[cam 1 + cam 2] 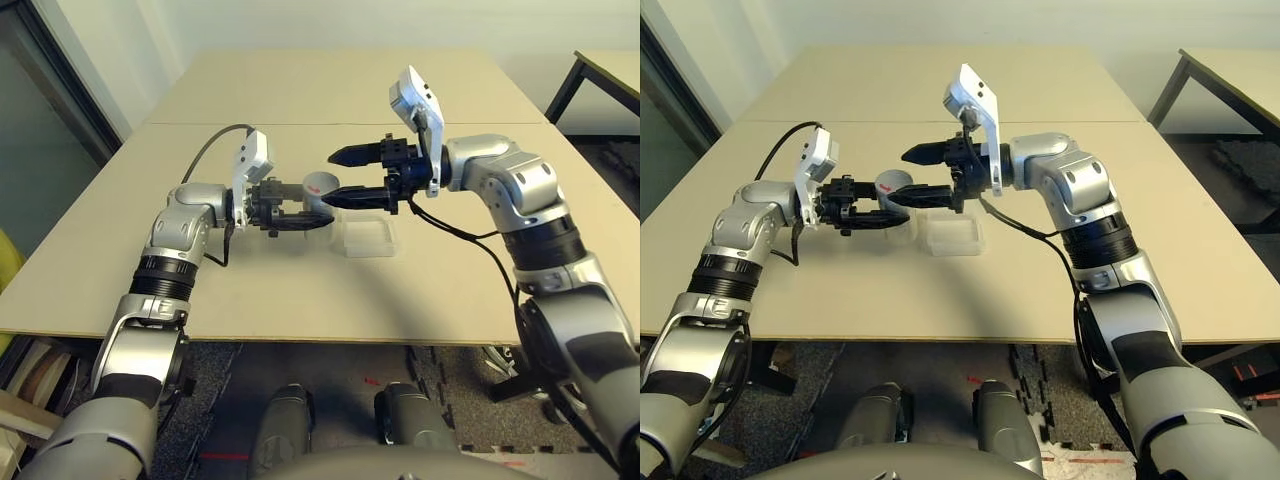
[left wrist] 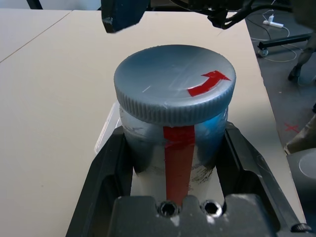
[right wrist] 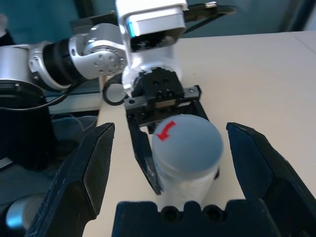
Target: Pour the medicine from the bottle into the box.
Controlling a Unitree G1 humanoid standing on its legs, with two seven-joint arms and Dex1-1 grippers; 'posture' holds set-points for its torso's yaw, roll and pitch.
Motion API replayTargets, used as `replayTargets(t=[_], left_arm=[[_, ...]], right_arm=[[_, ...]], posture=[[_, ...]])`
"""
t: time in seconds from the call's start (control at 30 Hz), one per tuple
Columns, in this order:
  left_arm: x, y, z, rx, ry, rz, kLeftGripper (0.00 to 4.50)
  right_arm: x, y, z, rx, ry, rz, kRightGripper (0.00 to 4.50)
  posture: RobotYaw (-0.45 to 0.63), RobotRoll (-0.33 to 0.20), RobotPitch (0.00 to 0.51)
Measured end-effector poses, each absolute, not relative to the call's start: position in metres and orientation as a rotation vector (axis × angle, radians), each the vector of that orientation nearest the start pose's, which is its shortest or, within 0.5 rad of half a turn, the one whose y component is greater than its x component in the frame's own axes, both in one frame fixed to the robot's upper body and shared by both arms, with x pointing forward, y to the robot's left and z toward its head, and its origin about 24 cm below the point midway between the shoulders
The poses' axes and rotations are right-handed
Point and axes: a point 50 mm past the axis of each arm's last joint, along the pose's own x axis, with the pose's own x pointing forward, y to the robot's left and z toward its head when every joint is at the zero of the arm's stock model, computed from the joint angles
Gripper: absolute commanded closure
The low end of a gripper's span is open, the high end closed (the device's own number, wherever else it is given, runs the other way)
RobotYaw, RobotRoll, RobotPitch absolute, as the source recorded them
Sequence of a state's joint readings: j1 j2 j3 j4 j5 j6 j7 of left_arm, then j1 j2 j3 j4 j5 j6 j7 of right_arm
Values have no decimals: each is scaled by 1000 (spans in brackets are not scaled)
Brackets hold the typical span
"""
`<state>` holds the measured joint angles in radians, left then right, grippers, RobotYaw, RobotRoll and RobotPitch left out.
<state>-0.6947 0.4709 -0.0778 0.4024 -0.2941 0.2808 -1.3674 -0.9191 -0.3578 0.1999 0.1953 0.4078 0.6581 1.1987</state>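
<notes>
1. The two eye views look forward and down from the head over the bench (image 1: 300, 290), from some way off; both take in the same arms and bench, slightly offset sideways.
2. The left wrist view looks along its end effector (image 2: 177, 163), very close on the bottle (image 2: 175, 98).
3. The right wrist view faces back toward the left arm, sharing that bottle.

bottle (image 2: 173, 148): silvery, red tape stripe, ridged matt grey plastic cap | box (image 1: 368, 238): clear smooth plastic | surface (image 1: 300, 100): matt beige | end effector fingers (image 2: 106, 173): matt black
</notes>
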Motion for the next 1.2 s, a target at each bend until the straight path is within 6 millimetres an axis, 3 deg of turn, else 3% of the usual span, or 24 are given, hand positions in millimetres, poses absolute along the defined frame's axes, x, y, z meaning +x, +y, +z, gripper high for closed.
replayTargets(t=[0.7,0.8,0.9,1.2], left_arm=[[325,149,155,181,58,-1400,1959],[324,149,154,175,55,-1398,1959],[324,149,153,169,55,-1393,1959],[323,149,152,140,54,-1395,1959]], right_arm=[[339,-65,198,-118,156,1525,0],[339,-63,199,-118,150,1531,620],[339,-62,198,-109,153,1541,1692],[339,-63,198,-107,153,1551,1779]], posture=[[-14,0,0],[-13,0,0],[-14,0,0],[-9,0,0]])
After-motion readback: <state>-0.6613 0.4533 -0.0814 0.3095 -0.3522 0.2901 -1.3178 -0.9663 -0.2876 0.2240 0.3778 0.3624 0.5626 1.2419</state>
